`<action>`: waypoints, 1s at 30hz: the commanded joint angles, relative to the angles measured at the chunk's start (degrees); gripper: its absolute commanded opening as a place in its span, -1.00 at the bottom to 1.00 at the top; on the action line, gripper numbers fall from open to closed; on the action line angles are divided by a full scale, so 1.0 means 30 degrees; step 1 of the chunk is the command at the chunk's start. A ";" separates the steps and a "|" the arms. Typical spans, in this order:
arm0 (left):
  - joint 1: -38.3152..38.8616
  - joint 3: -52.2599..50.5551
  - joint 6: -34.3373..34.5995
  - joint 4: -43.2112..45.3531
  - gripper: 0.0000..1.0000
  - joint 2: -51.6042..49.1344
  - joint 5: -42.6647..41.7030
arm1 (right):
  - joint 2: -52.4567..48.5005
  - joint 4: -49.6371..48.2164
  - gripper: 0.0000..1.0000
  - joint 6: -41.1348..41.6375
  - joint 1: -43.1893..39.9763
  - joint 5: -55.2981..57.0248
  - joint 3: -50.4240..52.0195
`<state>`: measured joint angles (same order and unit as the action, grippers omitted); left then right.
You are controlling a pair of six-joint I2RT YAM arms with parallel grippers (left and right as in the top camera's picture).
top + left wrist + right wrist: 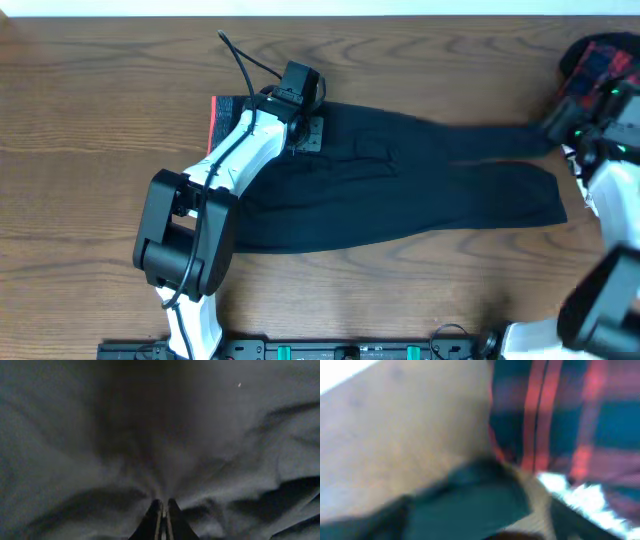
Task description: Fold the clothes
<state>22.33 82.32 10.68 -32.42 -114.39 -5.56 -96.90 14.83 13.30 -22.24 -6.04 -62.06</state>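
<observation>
Black trousers (400, 180) lie mid-table, waist toward the left edge; the left gripper (163, 504), closed, pinches their fabric, which may slip; the right gripper (567, 130), wide open, could catch the plaid garment (600, 58) at the far right corner.

From above, one camera takes in the whole table (80, 100). The left wrist camera sits close over the black trousers (225, 435). The right one, blurred, faces the plaid cloth (570, 410); both garments show from above too.

Wht left arm (232, 152), blk joints, cable (238, 62)
</observation>
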 commanded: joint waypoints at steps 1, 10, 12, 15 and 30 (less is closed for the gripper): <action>-0.0022 0.0168 -0.0029 -0.0328 -0.88 0.0058 0.0306 | -0.1610 0.0678 0.98 0.0685 -0.0058 -0.0954 0.0044; -0.0029 0.0168 -0.0029 -0.0321 -0.88 0.0058 0.0408 | -0.0525 0.1880 0.98 -0.2135 -0.0044 -0.2047 0.0044; -0.0022 0.0168 -0.0029 -0.0321 -0.86 0.0058 0.0729 | 0.0138 0.1974 0.98 -0.2470 -0.0051 -0.2441 0.0044; -0.0066 0.0168 -0.0036 -0.0321 -0.49 0.0058 0.0816 | 0.1304 0.2331 0.99 -0.3628 -0.0044 -0.3534 0.0044; -0.4714 0.0386 -0.0765 -0.0969 0.69 0.2645 0.0226 | 0.3439 0.4860 0.95 -0.4350 -0.0342 -0.5996 0.0044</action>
<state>12.47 82.32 10.24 -35.35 -108.92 -4.12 -87.94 29.52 0.80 -22.28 -22.48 -61.45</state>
